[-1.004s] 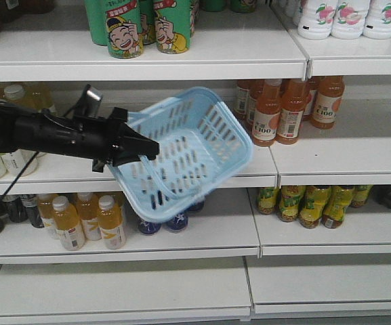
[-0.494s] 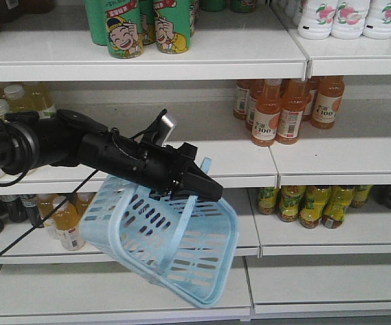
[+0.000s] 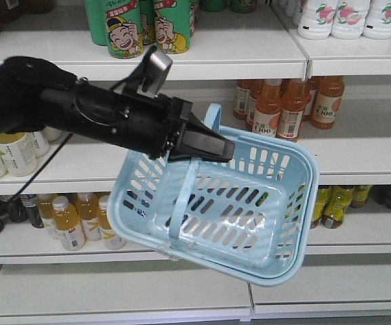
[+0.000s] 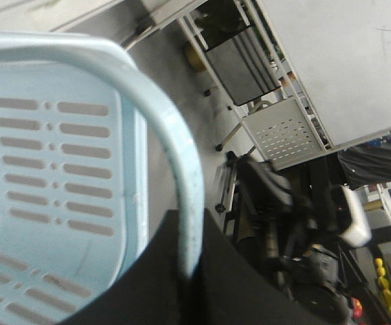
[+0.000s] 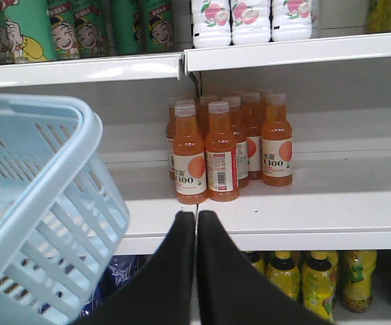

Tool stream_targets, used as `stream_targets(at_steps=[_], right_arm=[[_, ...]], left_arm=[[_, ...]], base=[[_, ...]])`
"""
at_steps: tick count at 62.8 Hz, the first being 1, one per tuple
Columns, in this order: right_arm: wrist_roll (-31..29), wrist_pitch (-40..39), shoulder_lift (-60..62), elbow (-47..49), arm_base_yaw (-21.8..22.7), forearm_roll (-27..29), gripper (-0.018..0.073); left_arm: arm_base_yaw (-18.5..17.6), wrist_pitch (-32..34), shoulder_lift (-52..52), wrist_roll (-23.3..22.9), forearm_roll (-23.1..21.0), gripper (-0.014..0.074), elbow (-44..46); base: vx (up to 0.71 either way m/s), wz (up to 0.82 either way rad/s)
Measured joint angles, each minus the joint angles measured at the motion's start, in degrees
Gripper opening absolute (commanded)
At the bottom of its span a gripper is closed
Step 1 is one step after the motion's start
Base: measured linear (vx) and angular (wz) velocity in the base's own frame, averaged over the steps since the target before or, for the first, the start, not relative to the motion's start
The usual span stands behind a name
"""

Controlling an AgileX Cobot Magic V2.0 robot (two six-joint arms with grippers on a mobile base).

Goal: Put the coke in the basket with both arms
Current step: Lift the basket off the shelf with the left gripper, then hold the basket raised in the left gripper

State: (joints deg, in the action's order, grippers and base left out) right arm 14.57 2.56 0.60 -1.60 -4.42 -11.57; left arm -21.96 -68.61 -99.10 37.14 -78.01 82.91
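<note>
The black wedge-jawed left gripper (image 3: 223, 149) is clamping the flat arched handle (image 3: 187, 203) of the light blue slotted plastic basket (image 3: 286, 169), apparently presenting it for loading; the basket is hanging below the jaws, mouth tilting up toward the robot, long axis running along the shelves; the right gripper (image 5: 196, 227) is pressing shut on nothing, orange-drink bottles (image 5: 221, 152) ahead of it; the coke is not plainly showing.

Black tool (image 4: 186, 227) clamped on arched handle (image 4: 176, 152), pale blue slotted basket (image 4: 53, 169) at left, floor (image 4: 181, 81) beyond
</note>
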Motion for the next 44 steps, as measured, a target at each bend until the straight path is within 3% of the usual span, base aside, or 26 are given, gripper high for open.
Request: stream_targets(at_steps=[19, 33, 44], right_arm=[[0.0, 0.0, 0.0, 0.0, 0.0, 0.0, -0.0005], [0.0, 0.0, 0.0, 0.0, 0.0, 0.0, -0.0005], [0.0, 0.0, 0.0, 0.0, 0.0, 0.0, -0.0005]], left_arm=[[0.0, -0.2, 11.0, 0.0, 0.0, -0.0006, 0.0], [0.0, -0.2, 12.1, -0.2, 0.5, -0.0006, 0.0], [-2.3, 0.3, 12.1, -1.0, 0.5, -0.0006, -0.1]], base=[[0.0, 0.0], [0.0, 0.0], [0.0, 0.0]])
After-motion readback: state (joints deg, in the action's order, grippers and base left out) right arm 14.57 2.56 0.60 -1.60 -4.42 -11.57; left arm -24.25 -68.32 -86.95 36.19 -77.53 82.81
